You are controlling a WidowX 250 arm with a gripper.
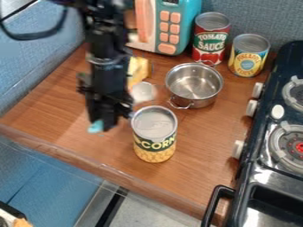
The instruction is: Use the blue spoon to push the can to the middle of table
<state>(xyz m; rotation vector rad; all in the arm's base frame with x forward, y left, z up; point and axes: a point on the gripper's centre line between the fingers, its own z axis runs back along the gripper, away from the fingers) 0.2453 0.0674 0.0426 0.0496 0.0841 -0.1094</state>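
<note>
The corn can (155, 141) stands upright on the counter (204, 142), near the front edge, so some pushing seems left. It has a silver lid and a green-yellow label. Farther, a blue piece (95, 127), perhaps the spoon, is by the claw (109, 121); open or closed, I cannot tell.

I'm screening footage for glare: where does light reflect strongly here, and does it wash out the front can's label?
Camera view: bright highlights inside the metal pot; white glints on the dark stove, notably its front corner; the front can's lid has a pale sheen, its label not washed out.
</note>
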